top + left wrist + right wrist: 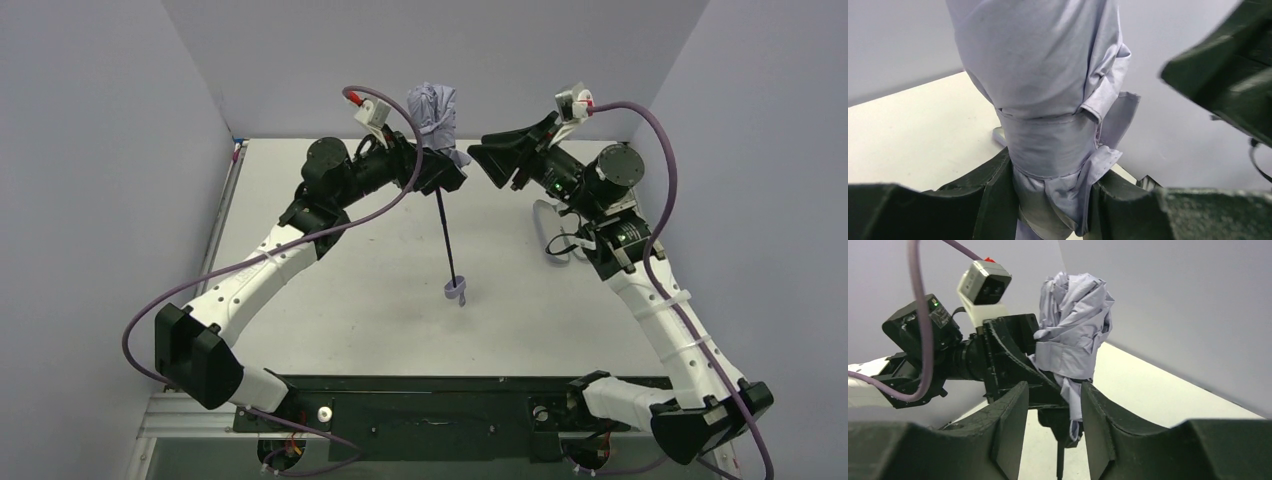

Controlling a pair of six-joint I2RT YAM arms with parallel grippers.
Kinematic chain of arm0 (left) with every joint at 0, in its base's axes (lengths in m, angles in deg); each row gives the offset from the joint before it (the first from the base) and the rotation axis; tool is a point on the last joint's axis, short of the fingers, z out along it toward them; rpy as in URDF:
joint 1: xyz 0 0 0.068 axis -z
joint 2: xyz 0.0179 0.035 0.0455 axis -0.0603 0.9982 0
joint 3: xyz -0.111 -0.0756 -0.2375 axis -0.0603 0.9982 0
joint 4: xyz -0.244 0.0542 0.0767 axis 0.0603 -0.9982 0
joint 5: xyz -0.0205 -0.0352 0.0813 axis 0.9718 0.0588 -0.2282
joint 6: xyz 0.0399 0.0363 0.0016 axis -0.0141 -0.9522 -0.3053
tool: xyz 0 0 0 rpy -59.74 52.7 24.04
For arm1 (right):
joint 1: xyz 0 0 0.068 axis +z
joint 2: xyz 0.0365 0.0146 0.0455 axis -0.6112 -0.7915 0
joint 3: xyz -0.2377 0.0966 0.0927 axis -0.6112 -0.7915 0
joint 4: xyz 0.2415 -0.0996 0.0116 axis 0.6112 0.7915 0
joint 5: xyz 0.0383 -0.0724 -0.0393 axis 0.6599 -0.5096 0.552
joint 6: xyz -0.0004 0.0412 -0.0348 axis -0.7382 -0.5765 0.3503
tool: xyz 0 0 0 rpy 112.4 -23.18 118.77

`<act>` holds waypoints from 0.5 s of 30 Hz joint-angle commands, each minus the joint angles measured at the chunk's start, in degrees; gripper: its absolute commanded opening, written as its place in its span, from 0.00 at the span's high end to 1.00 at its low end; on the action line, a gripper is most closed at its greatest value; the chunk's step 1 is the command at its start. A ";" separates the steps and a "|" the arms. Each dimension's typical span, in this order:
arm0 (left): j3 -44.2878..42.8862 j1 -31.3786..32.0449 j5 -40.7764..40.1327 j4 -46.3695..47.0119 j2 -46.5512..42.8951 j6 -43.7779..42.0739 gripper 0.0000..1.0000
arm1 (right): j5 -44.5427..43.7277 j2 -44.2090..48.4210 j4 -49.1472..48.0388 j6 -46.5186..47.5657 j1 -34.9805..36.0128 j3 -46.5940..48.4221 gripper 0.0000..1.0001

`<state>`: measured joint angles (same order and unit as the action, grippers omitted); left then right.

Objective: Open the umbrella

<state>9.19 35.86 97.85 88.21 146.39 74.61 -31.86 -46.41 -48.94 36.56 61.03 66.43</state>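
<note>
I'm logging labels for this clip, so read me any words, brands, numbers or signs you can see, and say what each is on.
No text can be read in any view.
Umbrella: plain fabric, no print visible.
Left wrist camera: no legible marking.
Green light on the left arm: a lit dot only, no characters.

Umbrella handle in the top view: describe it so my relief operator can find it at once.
Over the white table, the left gripper clamps the bunched lavender canopy at back centre. A thin black shaft slants from it toward the near edge. The handle is the small lavender knob with a loop at the shaft's end, far smaller than the canopy.
</note>
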 commanded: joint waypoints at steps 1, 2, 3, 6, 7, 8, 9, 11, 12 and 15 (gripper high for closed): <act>-1.29 0.35 -7.30 0.65 -3.06 0.27 1.00 | -4.65 3.29 3.29 8.44 1.91 2.85 0.63; -1.15 0.55 -7.27 0.73 -3.04 0.05 1.00 | -4.83 3.10 4.18 9.04 2.29 3.30 0.67; -1.05 0.64 -7.11 0.78 -3.07 -0.15 1.00 | -5.44 2.90 5.11 10.17 3.03 3.58 0.68; -0.35 1.26 -7.02 1.21 -3.51 -1.72 1.00 | -7.55 1.75 6.35 12.88 4.65 5.16 0.72; -0.17 1.48 -7.20 1.38 -3.78 -2.58 1.00 | -8.95 1.48 6.79 14.03 5.60 5.48 0.73; 0.03 1.82 -7.31 1.41 -3.93 -2.96 1.00 | -9.53 1.02 6.94 14.56 6.11 6.11 0.73; 0.15 1.98 -7.60 1.37 -4.13 -3.64 1.00 | -10.24 0.77 7.29 14.65 6.93 6.48 0.73; 0.38 2.46 -8.00 1.43 -4.38 -4.35 1.00 | -11.40 0.33 8.02 14.49 8.42 7.13 0.73; 0.47 2.56 -8.26 1.43 -4.41 -4.59 1.00 | -11.85 0.05 8.17 14.41 8.79 7.14 0.73; 0.52 3.12 -8.65 1.55 -4.66 -5.60 1.00 | -14.07 -0.24 8.73 14.43 11.02 7.05 0.73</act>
<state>10.46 38.18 90.90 84.78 145.58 71.50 -41.69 -46.15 -40.66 49.24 69.73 71.26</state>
